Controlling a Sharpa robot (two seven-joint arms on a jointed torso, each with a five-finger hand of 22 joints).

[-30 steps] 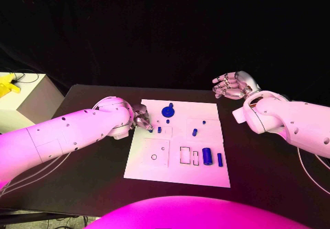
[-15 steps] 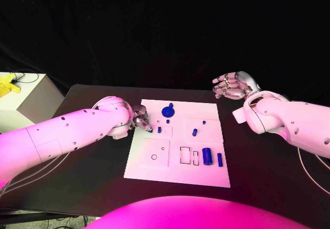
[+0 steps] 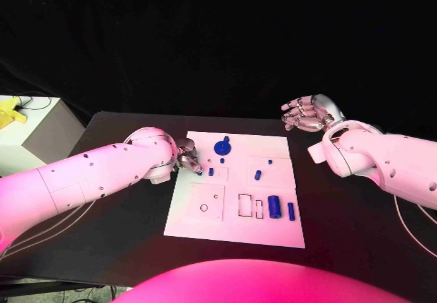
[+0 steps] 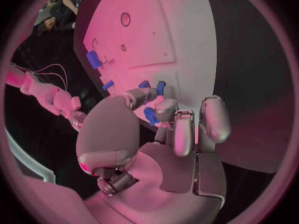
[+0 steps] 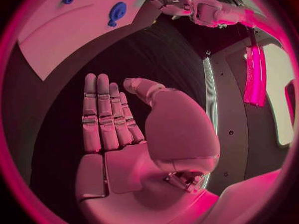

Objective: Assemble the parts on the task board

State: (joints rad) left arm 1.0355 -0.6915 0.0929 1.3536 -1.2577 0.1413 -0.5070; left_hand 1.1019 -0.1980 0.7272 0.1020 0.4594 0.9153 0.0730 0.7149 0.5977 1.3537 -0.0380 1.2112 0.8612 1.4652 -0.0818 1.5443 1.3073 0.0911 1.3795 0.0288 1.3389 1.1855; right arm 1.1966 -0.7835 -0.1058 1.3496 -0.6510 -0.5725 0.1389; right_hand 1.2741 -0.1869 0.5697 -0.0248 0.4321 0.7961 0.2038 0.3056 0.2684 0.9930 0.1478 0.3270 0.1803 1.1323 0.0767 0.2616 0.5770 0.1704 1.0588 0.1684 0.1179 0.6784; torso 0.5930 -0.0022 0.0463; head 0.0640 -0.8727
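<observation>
your left hand (image 3: 189,156) sits at the task board (image 3: 236,221)'s left edge, near its far corner, fingers curled down onto the white plate. in the left wrist view that hand (image 4: 163,134) has its fingertips (image 4: 166,109) bunched around a small blue part (image 4: 150,116); it looks pinched between thumb and a finger, though the fingers hide most of it, so you can't be fully sure of the grip. just beyond those fingertips on the board stand two more short blue pegs (image 4: 161,87).

further across the board from that hand, a round blue piece (image 3: 222,148) lies near the far edge, a small peg (image 3: 257,175) sits around the middle, and a thick blue cylinder (image 3: 274,204) with a thinner blue bar (image 3: 292,211) beside it lie toward the near right side, next to rectangular outlines (image 3: 245,205).

your right hand (image 3: 307,113) hangs off the board, beyond its far right corner, above the black table (image 3: 109,233). its wrist view shows this hand (image 5: 118,129) holding nothing, fingers straight and side by side, thumb apart.
</observation>
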